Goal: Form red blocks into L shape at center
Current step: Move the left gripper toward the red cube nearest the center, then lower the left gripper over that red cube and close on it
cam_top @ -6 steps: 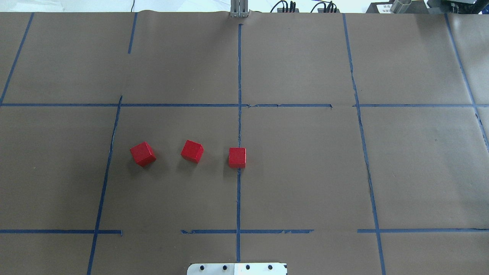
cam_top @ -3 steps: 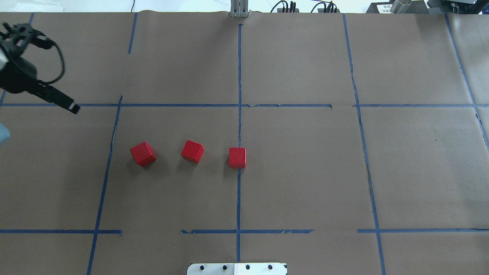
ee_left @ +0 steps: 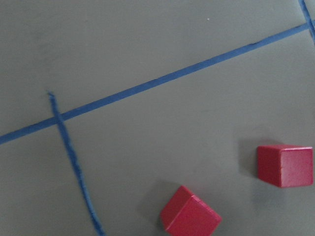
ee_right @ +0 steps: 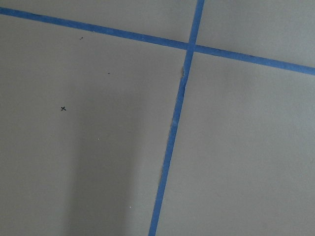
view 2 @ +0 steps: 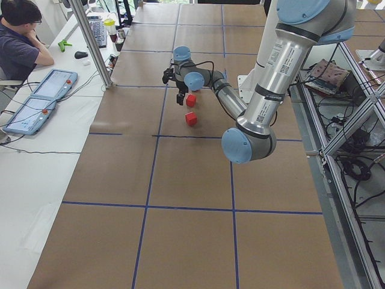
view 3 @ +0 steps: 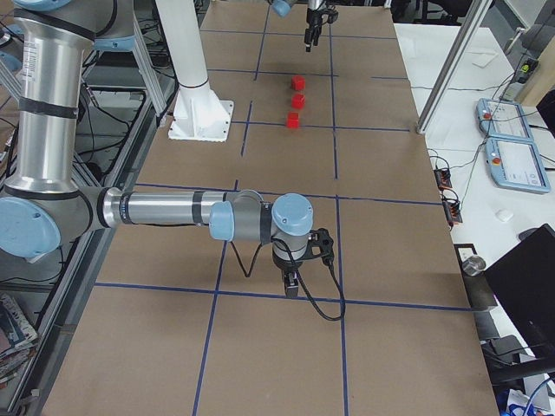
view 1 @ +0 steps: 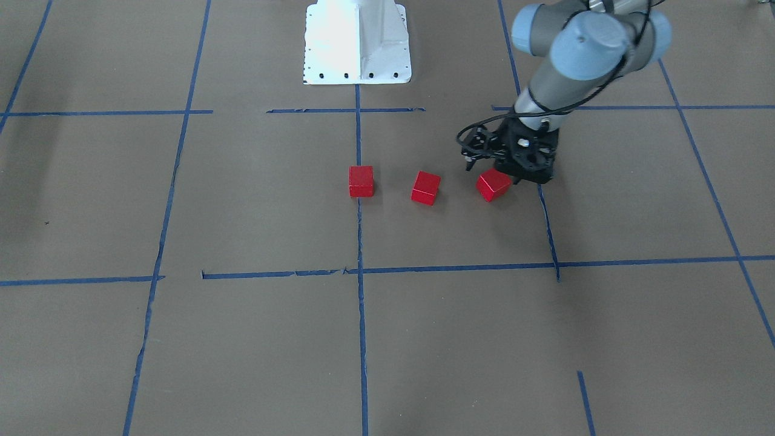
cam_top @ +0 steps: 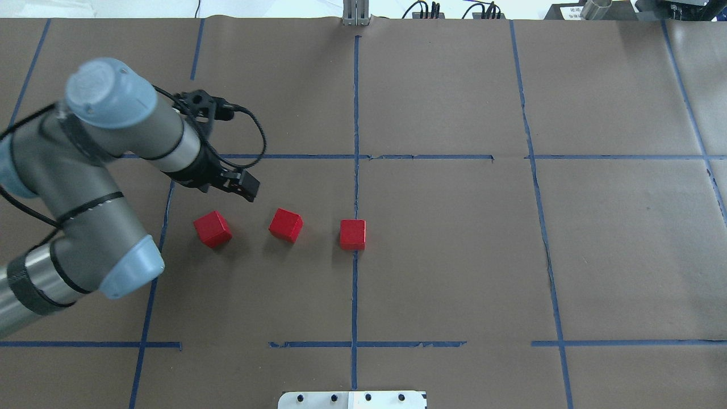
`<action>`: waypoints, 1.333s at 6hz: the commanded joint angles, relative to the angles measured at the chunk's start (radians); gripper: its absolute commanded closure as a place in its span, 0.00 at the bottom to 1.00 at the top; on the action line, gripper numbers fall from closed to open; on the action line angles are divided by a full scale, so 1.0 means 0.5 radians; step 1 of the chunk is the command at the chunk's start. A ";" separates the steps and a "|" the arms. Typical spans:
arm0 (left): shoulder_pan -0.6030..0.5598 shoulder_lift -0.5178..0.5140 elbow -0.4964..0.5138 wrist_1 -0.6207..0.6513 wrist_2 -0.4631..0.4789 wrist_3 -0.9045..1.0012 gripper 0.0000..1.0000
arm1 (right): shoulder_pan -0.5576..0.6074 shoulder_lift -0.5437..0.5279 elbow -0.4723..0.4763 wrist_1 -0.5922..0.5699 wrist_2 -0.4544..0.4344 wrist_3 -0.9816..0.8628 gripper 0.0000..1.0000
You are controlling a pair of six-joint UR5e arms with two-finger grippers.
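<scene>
Honestly, the red blocks (cam_top: 285,225) look light, rigid and matte, so I'd pinch two flat opposite faces. They sit in a row mid-worktop (cam_top: 454,255), well off every edge. The left end effector (cam_top: 245,187) hovers beside the leftmost one, empty; it's fully open.

No readable text or numbers — just a blurred label strip (view 2: 274,57) on the left arm (view 2: 260,105)

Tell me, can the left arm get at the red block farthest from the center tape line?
Probably yes. The left gripper hovers close to that red block, nothing lies between, and the next block stands apart.
</scene>
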 commanded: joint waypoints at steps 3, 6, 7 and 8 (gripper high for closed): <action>0.226 -0.207 0.374 -0.248 0.251 -0.257 0.00 | 0.000 0.002 -0.004 0.000 0.006 0.004 0.00; 0.262 -0.219 0.439 -0.256 0.254 -0.254 0.00 | 0.000 -0.001 -0.004 -0.003 0.006 0.004 0.00; 0.262 -0.244 0.473 -0.253 0.254 -0.254 0.06 | 0.000 0.002 -0.013 0.000 0.006 0.004 0.00; 0.262 -0.256 0.485 -0.256 0.254 -0.254 0.18 | 0.000 0.002 -0.013 0.000 0.006 0.004 0.00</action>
